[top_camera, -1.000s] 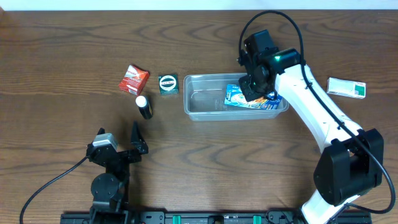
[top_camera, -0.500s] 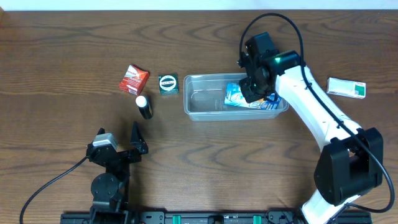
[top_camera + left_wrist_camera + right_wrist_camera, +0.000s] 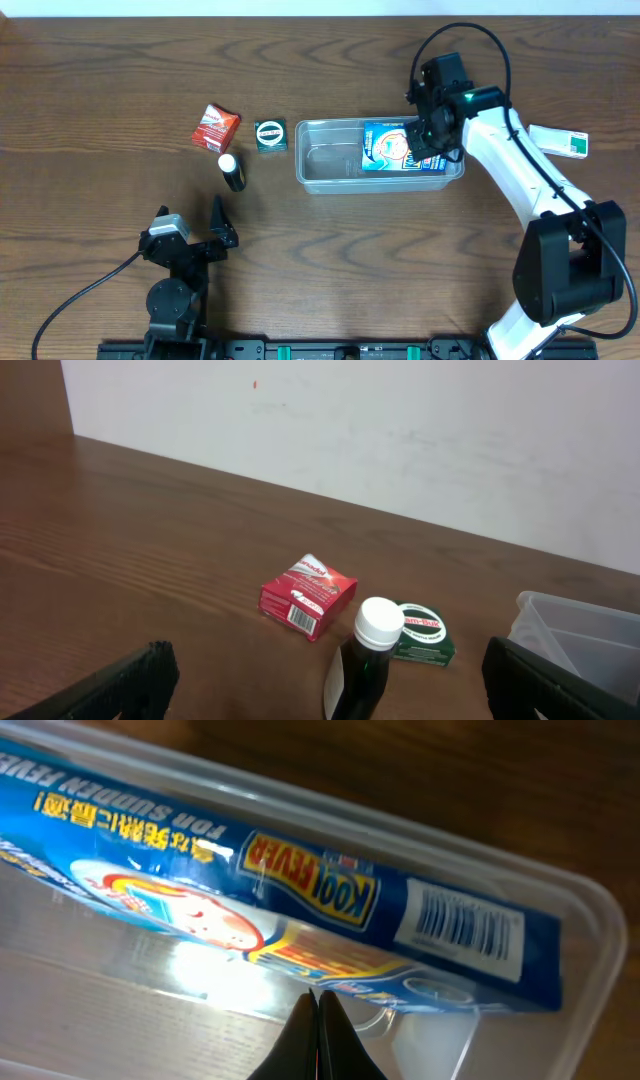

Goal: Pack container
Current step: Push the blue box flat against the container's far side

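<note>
Overhead, we see the container (image 3: 325,168) near the middle of the table (image 3: 100,60), with its long side running left to right. A blue box (image 3: 385,147) lies in its right half, and the left half shows only the clear floor. The right gripper (image 3: 424,148) hangs over the right end of the container, at the edge of the blue box, and it hides that corner of the tub. In the right wrist view its two fingertips are pressed together with nothing between them.

The left gripper (image 3: 190,218) rests at the near side of the table, well apart from the container, with its jaws spread wide and empty. Ahead of it stands a dark bottle (image 3: 231,172) with a white cap. A green box (image 3: 270,134) lies just beside the left wall of the container, and a red box (image 3: 215,127) lies farther left. A white and green box (image 3: 557,142) lies to the right of our right arm.
</note>
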`<action>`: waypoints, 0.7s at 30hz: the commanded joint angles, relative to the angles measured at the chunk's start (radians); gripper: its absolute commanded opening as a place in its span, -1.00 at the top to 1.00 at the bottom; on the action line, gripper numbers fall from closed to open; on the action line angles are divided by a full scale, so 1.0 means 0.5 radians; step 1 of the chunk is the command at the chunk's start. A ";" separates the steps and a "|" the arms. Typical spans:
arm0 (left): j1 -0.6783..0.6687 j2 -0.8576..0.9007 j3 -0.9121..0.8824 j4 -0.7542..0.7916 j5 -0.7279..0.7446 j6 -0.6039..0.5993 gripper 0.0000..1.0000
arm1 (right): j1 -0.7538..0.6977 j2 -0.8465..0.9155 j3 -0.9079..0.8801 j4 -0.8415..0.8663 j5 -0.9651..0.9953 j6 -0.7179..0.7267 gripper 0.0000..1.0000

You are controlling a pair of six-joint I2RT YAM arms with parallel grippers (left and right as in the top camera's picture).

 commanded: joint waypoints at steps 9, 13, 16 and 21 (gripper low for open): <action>0.012 -0.010 -0.043 -0.070 -0.047 -0.003 -0.96 | 0.000 -0.002 -0.001 0.240 -0.008 -0.205 0.95; 0.012 -0.010 -0.043 -0.070 -0.047 -0.003 -0.96 | 0.002 -0.002 -0.002 0.290 -0.008 -0.213 0.97; 0.012 -0.010 -0.043 -0.070 -0.047 -0.004 -0.96 | 0.002 -0.002 -0.002 0.312 -0.008 -0.218 0.97; 0.012 -0.010 -0.043 -0.069 -0.047 -0.004 -0.96 | 0.002 -0.002 -0.011 0.343 -0.011 -0.218 0.98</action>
